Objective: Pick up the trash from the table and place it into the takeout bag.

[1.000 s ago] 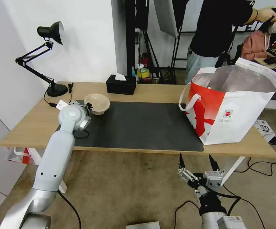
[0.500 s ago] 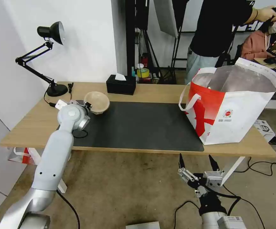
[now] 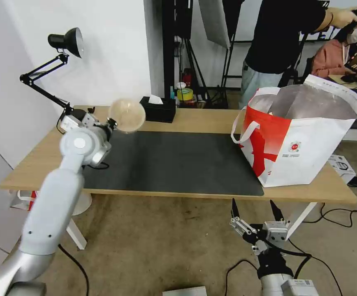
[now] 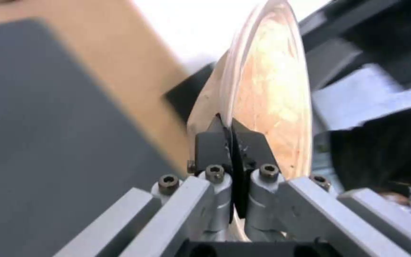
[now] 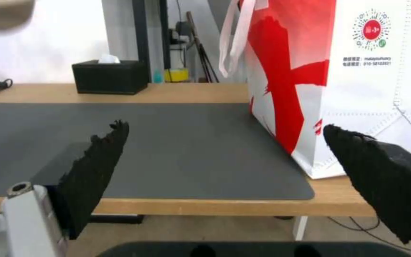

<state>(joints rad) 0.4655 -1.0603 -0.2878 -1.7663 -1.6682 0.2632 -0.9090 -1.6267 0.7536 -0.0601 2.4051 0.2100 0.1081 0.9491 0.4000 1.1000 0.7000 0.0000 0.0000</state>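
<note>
My left gripper (image 3: 112, 122) is shut on the rim of the beige paper bowl (image 3: 126, 115), holding it tilted in the air above the table's (image 3: 195, 119) left part. In the left wrist view the two black fingertips (image 4: 215, 141) pinch the bowl's (image 4: 267, 96) edge. The takeout bag (image 3: 306, 135) stands open on the right end of the table, its foil lining showing. My right gripper (image 3: 255, 211) is held open in front of the table's front edge, near the bag; the right wrist view looks across the dark grey mat (image 5: 167, 142) with the bag (image 5: 358, 78) close by.
A black tissue box (image 3: 156, 109) sits at the table's back edge, a black desk lamp (image 3: 65, 45) at the far left. Cables lie on the floor at the right. People stand behind the table.
The left arm has lifted the beige bowl off the mat and raised it, tilting it. The right arm has not moved.
</note>
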